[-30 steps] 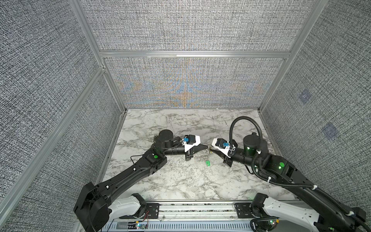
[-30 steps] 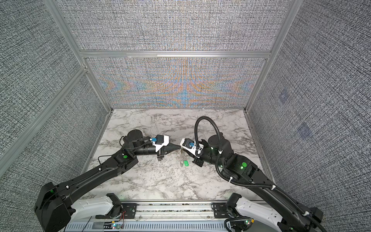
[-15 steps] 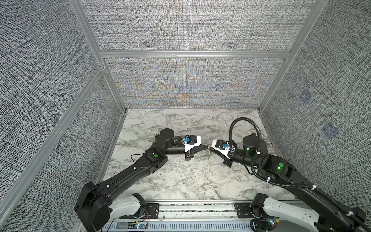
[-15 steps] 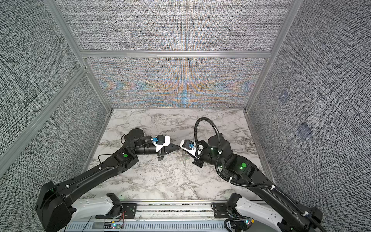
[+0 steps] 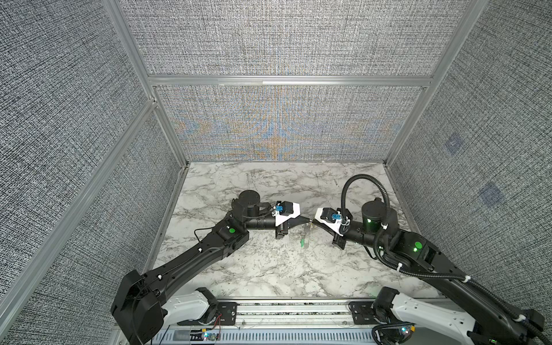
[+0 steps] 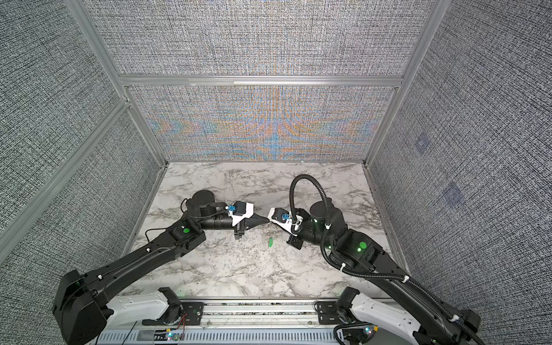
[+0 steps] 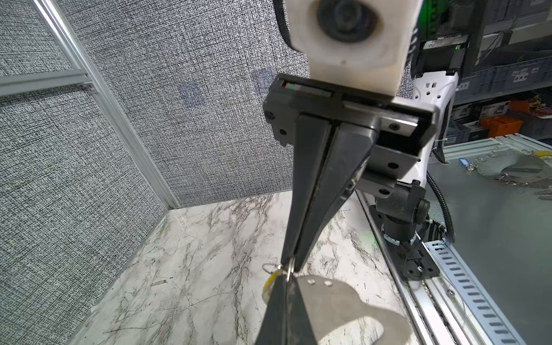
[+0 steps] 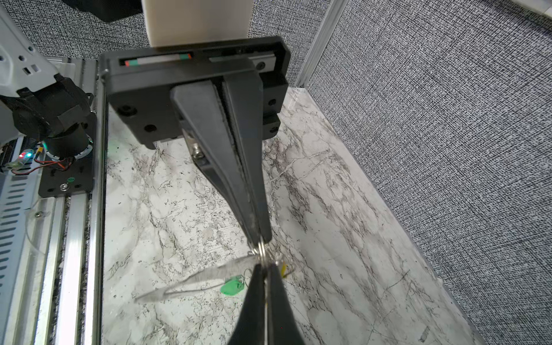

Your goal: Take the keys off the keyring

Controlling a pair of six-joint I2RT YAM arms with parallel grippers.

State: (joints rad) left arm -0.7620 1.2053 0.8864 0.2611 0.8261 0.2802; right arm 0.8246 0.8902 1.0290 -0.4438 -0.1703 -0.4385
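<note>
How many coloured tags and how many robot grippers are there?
Green tag: 1
Yellow tag: 1
Grippers: 2 (left gripper, right gripper), both shut on a small metal ring
Total: 4

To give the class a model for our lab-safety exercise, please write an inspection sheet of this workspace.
Surface: white marble tabletop, fine scratches.
Job's things: keyring held aloft between both tips; green tag and yellow tag hang from it.
Clutter: nothing seen.
Grippers: left gripper and right gripper shut, tip to tip on the keyring.
Cables: black corrugated hose arches over right arm; thin wire beside left arm.
Surroundings: grey woven panels, aluminium frame.
</note>
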